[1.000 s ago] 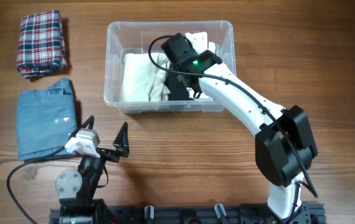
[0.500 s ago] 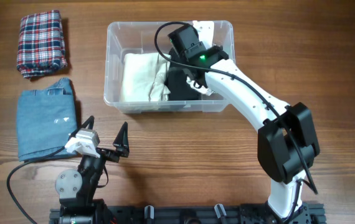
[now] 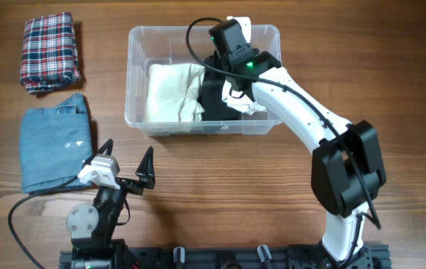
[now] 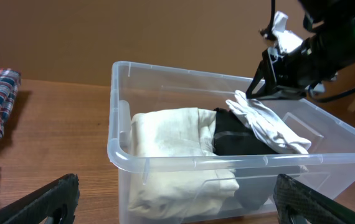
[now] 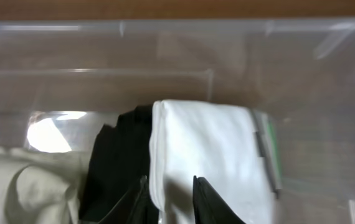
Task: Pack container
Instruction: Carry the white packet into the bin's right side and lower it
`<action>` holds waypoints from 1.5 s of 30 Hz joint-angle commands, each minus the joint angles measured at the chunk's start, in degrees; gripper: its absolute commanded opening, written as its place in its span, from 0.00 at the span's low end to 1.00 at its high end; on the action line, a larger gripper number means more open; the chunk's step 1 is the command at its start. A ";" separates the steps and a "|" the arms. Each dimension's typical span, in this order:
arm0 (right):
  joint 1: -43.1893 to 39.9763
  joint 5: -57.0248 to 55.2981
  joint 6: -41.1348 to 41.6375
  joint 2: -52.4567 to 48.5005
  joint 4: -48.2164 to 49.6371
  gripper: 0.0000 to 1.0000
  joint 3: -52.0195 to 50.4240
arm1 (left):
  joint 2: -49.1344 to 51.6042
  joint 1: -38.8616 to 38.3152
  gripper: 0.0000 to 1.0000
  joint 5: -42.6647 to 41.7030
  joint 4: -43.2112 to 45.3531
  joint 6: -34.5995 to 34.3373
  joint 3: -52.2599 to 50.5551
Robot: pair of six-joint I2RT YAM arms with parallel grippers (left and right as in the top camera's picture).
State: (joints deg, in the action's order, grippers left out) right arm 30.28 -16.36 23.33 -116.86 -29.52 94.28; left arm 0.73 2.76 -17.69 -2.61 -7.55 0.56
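The container (image 3: 134,75) is a clear tub at the far middle of the table, also in the left wrist view (image 4: 123,158). It holds a cream cloth (image 3: 168,91), a black cloth (image 3: 214,101) and a white cloth (image 3: 251,107). My right gripper (image 3: 226,58) is inside the tub near the far wall. Its fingers (image 5: 168,199) are nearly together on the left folded edge of the white cloth (image 5: 208,149), which lies over the black cloth (image 5: 118,162). My left gripper (image 3: 129,152) is wide open and empty near the front edge, facing the tub (image 4: 174,180).
A folded plaid cloth (image 3: 48,51) lies at the far left. A folded denim piece (image 3: 54,146) lies in front of it, next to my left arm. The right arm spans from the front right over the tub's right half.
My right gripper has moved from the tub's middle toward the far wall. The white cloth now shows more at the tub's near right. The left arm has not moved.
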 commanded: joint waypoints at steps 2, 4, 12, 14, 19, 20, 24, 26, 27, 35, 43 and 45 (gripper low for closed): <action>-0.42 7.74 2.62 -4.31 0.09 0.22 -0.92 | -0.57 0.48 1.00 -0.28 -0.07 1.29 -0.24; -0.42 10.19 2.58 -6.19 -0.26 0.22 -1.09 | -0.57 0.46 1.00 -0.28 -0.07 1.29 -0.24; -0.37 12.20 2.47 -6.47 -0.57 0.28 -0.44 | -0.57 0.46 1.00 -0.28 -0.07 1.29 -0.24; -0.35 10.03 2.21 -4.35 -1.27 0.31 -0.13 | -0.57 0.46 1.00 -0.28 -0.07 1.29 -0.24; -0.35 7.34 0.39 7.06 -3.63 0.32 -0.11 | -0.57 0.46 1.00 -0.28 -0.07 1.29 -0.24; -0.35 7.39 0.50 8.57 -4.68 0.32 -0.11 | -0.57 0.46 1.00 -0.28 -0.07 1.29 -0.24; -0.35 7.43 1.66 10.36 -11.69 0.31 -0.26 | -0.57 0.48 1.00 -0.28 -0.07 1.29 -0.24; -0.35 8.37 4.04 9.51 -13.38 0.30 -1.40 | -0.57 0.46 1.00 -0.28 -0.07 1.29 -0.24; -0.35 9.97 4.02 8.81 -13.35 0.30 -2.54 | -0.57 0.46 1.00 -0.28 -0.07 1.29 -0.24; -0.35 15.21 5.57 2.43 -7.37 0.29 -10.84 | -0.57 0.48 1.00 -0.28 -0.07 1.29 -0.24; -0.35 14.45 6.62 1.44 -5.64 0.32 -11.47 | -0.57 0.46 1.00 -0.28 -0.07 1.29 -0.24; -0.35 12.90 6.29 2.97 -5.86 0.33 -9.86 | -0.57 0.46 1.00 -0.28 -0.07 1.29 -0.24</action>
State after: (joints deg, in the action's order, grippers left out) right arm 29.56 -3.40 28.95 -113.40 -35.33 84.14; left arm 0.73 2.76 -17.72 -2.61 -7.53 0.56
